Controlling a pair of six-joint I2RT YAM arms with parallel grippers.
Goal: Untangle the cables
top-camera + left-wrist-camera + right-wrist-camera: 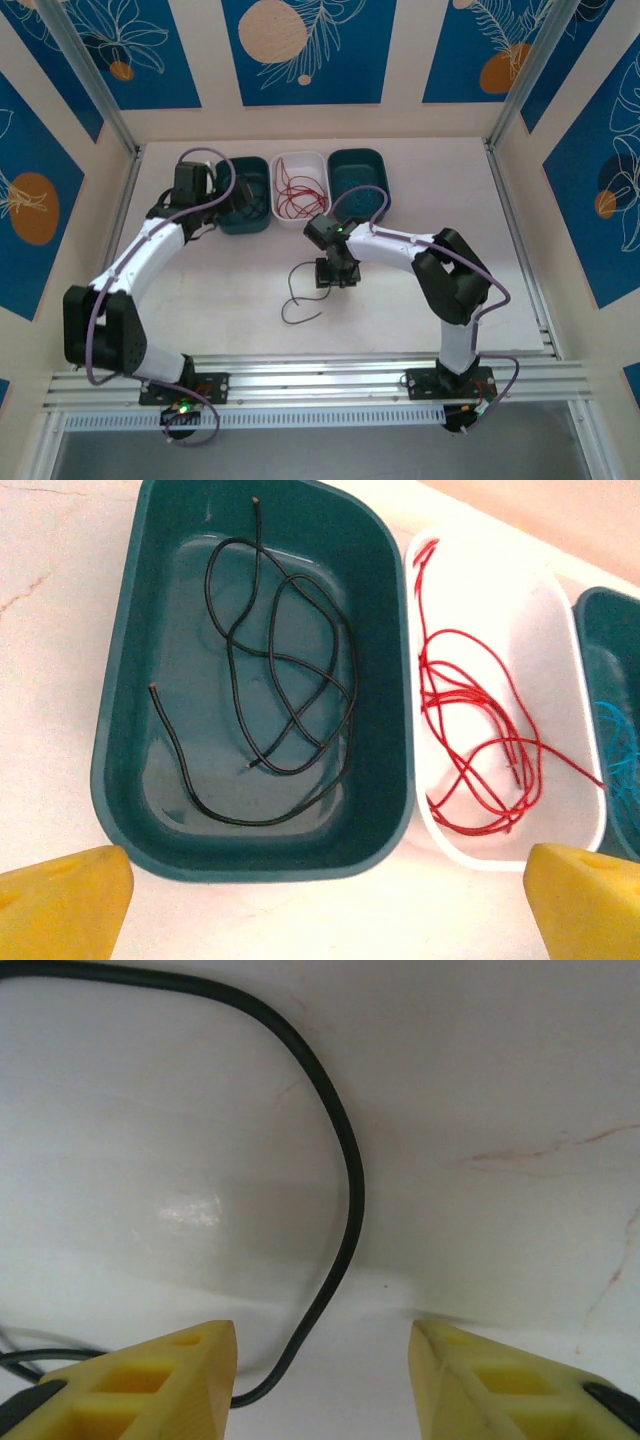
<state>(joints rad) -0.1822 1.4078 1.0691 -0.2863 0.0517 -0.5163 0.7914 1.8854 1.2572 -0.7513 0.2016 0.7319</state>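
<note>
Loose black cables (280,680) lie looped in the left teal bin (260,865). Red cables (480,750) fill the white bin (560,660), and a bit of blue cable (620,745) shows in the right teal bin (592,630). My left gripper (325,910) hovers wide open at the left bin's near edge, nothing between its fingers. Another black cable (300,305) lies on the table. My right gripper (335,275) is low over it. In the right wrist view that cable (345,1190) curves down between the open fingers (150,1380), close to the left one, unclamped.
The three bins stand in a row at the back of the table: left teal (250,224), white (300,156), right teal (358,153). Metal frame posts and rails border the white tabletop (450,190).
</note>
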